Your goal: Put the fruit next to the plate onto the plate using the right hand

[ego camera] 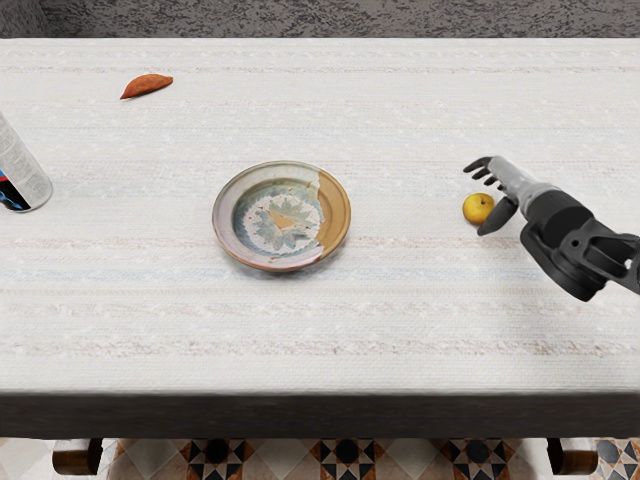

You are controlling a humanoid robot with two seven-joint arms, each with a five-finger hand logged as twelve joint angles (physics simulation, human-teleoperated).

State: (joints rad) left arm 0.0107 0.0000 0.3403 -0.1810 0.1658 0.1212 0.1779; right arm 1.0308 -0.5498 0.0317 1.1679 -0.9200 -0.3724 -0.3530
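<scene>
Pale woven cloth covers the long counter [400,330]. Well away from the right hand [508,186], across bare cloth, sits the glazed plate [330,190]. Farther off beyond the plate stands a can [20,170], with an orange-red piece [146,85] lying near it. The small yellow fruit [478,208] rests on the counter just beside the palm, between the spread fingers [480,168] and the thumb [497,218]. The hand is wide open and holds nothing; whether it touches the fruit is unclear. This looks like the reach. Next, the fingers must close round the fruit, lift it, and carry it to the plate.
</scene>
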